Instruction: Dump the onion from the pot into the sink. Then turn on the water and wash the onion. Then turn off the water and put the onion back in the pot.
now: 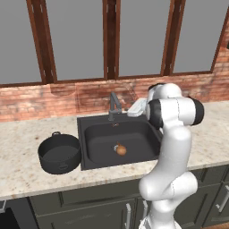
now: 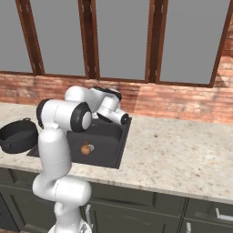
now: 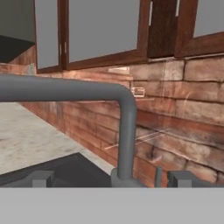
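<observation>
The orange-brown onion [image 1: 121, 150] [image 2: 85, 149] lies on the floor of the black sink [image 1: 96, 145] [image 2: 109, 152], near the drain. Left of the sink, the black pot [image 1: 59, 154] [image 2: 17, 134] stands upright on the counter. My gripper [image 1: 136, 108] [image 2: 124, 119] [image 3: 112, 179] hovers over the sink's back right rim, beside the grey faucet [image 1: 114, 105] [image 3: 127, 140]. In the hand view the fingertips [image 3: 42, 178] stand wide apart, with the faucet's upright stem between them and a little ahead. The gripper is open and holds nothing.
A brick wall [image 3: 183, 113] with wood-framed windows [image 1: 76, 36] rises just behind the faucet. Speckled stone counter [image 2: 182, 154] stretches to the right of the sink. My own arm [image 1: 172, 147] stands in front of the sink.
</observation>
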